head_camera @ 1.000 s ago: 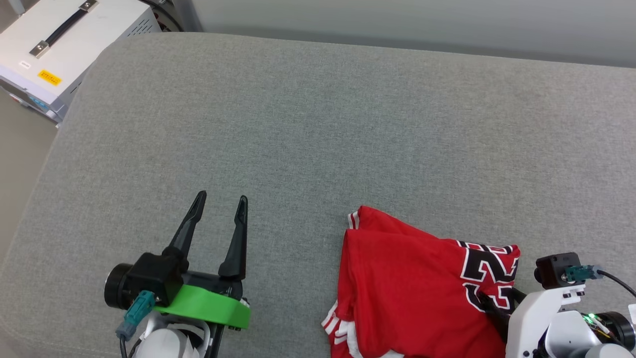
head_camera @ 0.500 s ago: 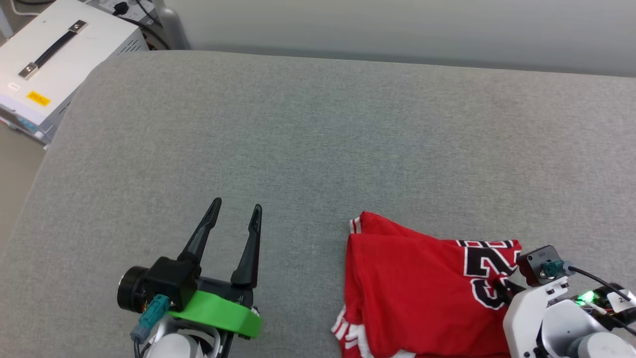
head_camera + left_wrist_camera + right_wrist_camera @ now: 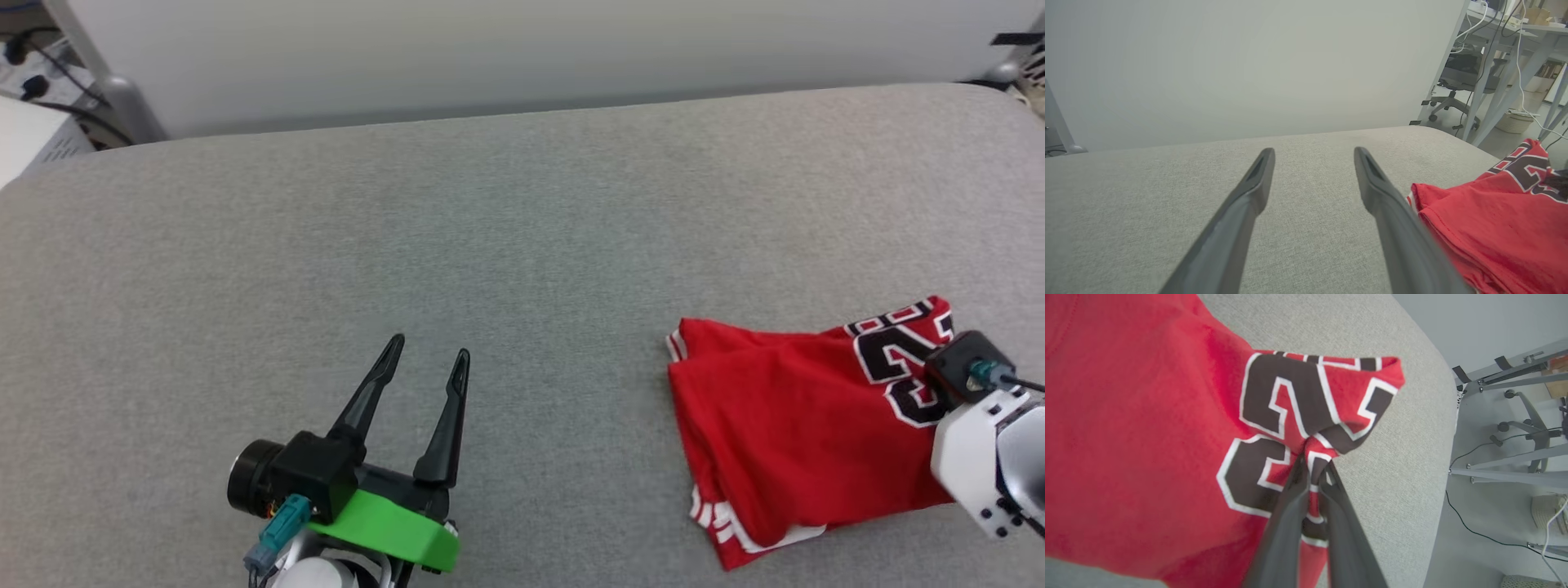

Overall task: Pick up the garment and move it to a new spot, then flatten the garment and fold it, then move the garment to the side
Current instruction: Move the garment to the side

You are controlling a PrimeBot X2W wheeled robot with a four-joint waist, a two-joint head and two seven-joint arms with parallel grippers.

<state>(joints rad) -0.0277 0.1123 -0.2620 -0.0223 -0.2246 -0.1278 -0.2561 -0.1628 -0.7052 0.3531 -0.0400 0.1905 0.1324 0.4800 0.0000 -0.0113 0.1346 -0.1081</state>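
Closed since a sec ago: R pincer [image 3: 1314, 462], now nipping the shirt [image 3: 784, 408]; head cam has swung too. L pincer [image 3: 429, 347] hovers wide & empty over the grey bench [image 3: 522, 245], well apart from the shirt. Red shirt lies crumpled near bench's right end, numerals [image 3: 1261, 392] up. R pincer grips cloth at the black numerals, bunching it there.

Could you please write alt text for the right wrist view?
The right gripper is shut on a pinch of the red jersey at its black, white-outlined numerals. The jersey lies on a grey cushion, with metal table legs beyond its edge.
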